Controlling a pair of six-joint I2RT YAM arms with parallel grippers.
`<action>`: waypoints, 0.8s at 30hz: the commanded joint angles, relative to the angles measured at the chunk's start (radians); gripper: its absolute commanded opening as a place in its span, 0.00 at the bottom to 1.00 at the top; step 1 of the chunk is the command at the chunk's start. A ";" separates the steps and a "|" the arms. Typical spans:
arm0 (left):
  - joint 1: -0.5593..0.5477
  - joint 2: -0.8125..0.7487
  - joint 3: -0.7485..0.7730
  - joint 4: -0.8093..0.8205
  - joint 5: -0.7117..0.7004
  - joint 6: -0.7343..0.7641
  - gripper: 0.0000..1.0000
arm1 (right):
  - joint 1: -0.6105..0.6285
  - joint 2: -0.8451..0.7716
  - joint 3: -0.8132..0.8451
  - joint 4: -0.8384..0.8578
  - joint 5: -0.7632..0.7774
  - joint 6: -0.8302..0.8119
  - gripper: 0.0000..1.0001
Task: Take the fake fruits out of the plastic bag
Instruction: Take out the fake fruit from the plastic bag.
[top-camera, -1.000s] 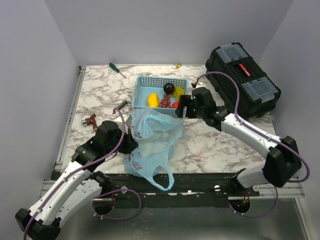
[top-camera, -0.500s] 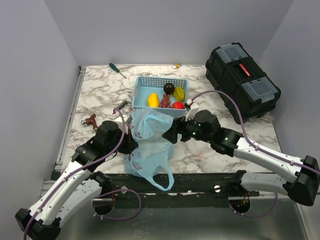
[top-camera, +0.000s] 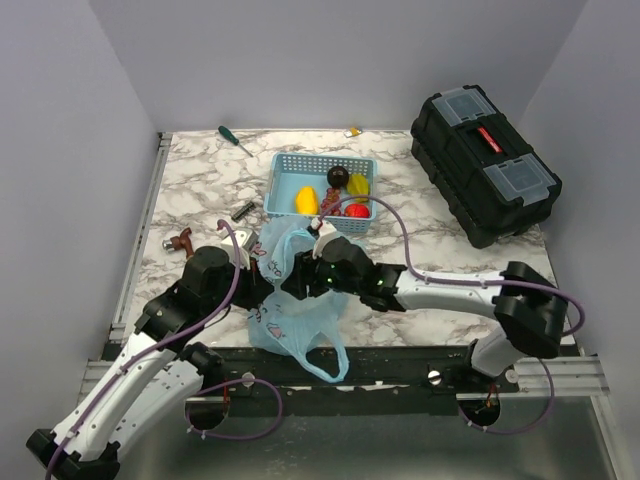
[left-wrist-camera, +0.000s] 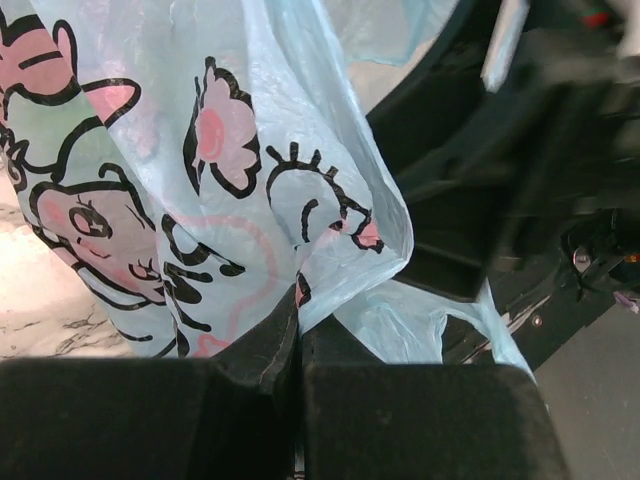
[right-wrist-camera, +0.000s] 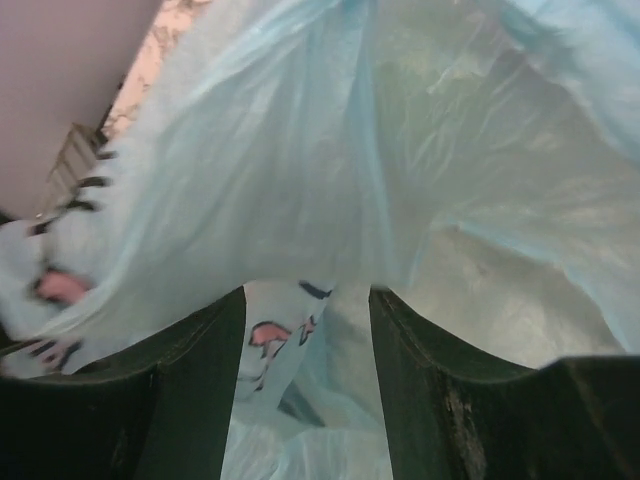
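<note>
The light-blue plastic bag (top-camera: 300, 310) with a pink cartoon print lies at the table's near edge. My left gripper (top-camera: 262, 290) is shut on the bag's left side; in the left wrist view the film (left-wrist-camera: 240, 200) is pinched between the closed fingers. My right gripper (top-camera: 297, 283) is open, reaching into the bag's mouth; the right wrist view shows only bag film (right-wrist-camera: 400, 150) around its fingers (right-wrist-camera: 190, 370). A green fruit shows faintly inside the bag. A yellow fruit (top-camera: 306, 200), a dark plum (top-camera: 338, 177), a red fruit (top-camera: 356, 211), another yellow one (top-camera: 358, 185) and grapes (top-camera: 332, 203) lie in the basket.
A light-blue mesh basket (top-camera: 288, 163) stands behind the bag. A black toolbox (top-camera: 485, 163) sits at the back right. A green-handled screwdriver (top-camera: 234, 138) lies at the back left. Small metal parts (top-camera: 180, 241) lie left of the bag.
My right arm has swung from the basket leftward and down, and its open gripper has entered the bag's mouth. My left gripper has stayed shut on the bag.
</note>
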 joint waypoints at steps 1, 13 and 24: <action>-0.003 -0.013 -0.003 0.006 -0.030 -0.009 0.00 | 0.012 0.099 0.035 0.134 0.162 0.046 0.54; -0.005 0.000 -0.003 0.010 -0.007 -0.005 0.00 | 0.011 0.322 0.107 0.362 0.317 0.131 0.61; -0.006 0.001 -0.004 0.015 0.002 -0.003 0.00 | 0.011 0.455 0.207 0.358 0.380 0.158 0.77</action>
